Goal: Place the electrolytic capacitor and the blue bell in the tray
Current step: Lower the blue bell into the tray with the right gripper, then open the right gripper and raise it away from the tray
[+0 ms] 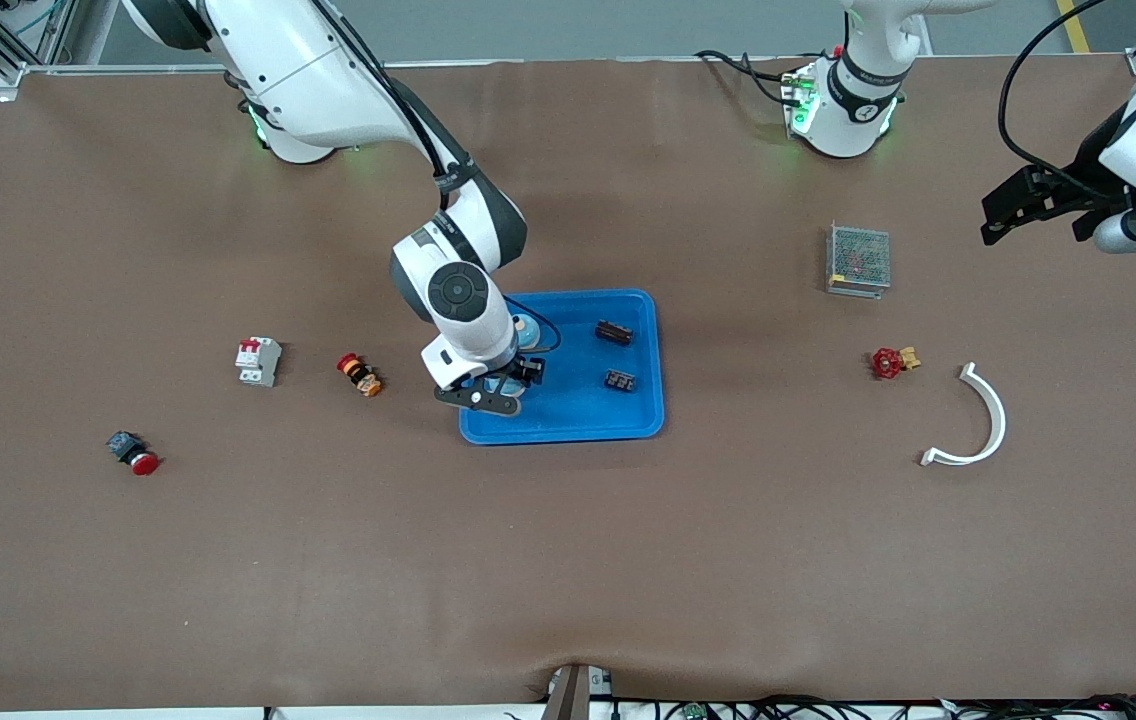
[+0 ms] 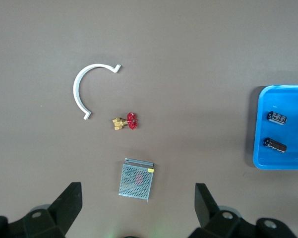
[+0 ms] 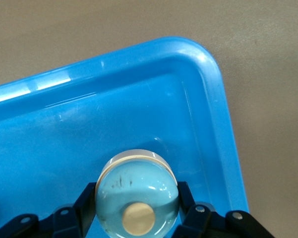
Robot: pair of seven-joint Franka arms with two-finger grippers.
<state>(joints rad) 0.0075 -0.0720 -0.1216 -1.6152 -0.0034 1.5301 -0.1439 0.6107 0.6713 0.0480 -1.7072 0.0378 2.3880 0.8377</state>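
Note:
The blue bell, a pale-blue dome with a tan knob, sits between the fingers of my right gripper, which is shut on it. Bell and right gripper are low over the bright-blue tray, at the corner toward the right arm's end; I cannot tell whether the bell touches the floor. A dark cylindrical electrolytic capacitor lies in the tray, also visible as the capacitor in the left wrist view. My left gripper waits open and empty over the table near the left arm's end.
A second small dark part lies in the tray. A grey mesh box, a red-handled valve and a white curved bracket lie toward the left arm's end. A white breaker, an orange-black part and a red button lie toward the right arm's end.

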